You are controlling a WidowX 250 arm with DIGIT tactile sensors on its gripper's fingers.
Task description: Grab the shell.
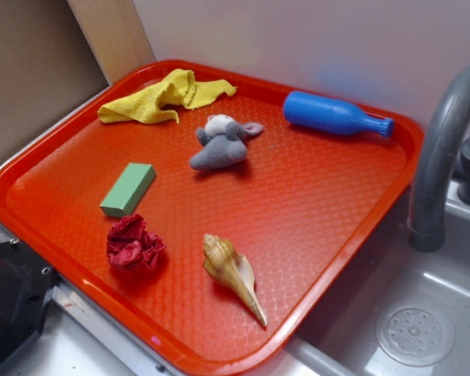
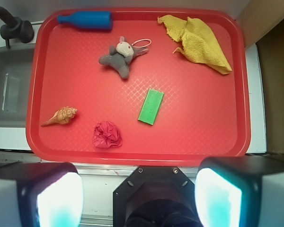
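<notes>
Claw (image 2: 139, 198): black screwed mount, two black fingers (image 2: 35, 196), pale glowing pads.

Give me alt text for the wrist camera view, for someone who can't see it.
Looking down past two open fingers at a red tray holding a tan shell at left, a crumpled red cloth, a green block, a grey stuffed mouse, a blue bottle and a yellow rag.

Red tray (image 1: 352, 204) with textured floor and raised rim, sitting beside a grey sink (image 1: 446, 274). On it, all apart from each other: shell (image 1: 232, 270) near the front edge, crumpled red wad (image 1: 133, 244) just beside it, green block (image 1: 128, 189), grey plush mouse (image 1: 222, 143) mid-tray, yellow cloth (image 1: 163, 96) at a back corner, blue bottle (image 1: 334, 114) lying on its side along the back rim.
</notes>
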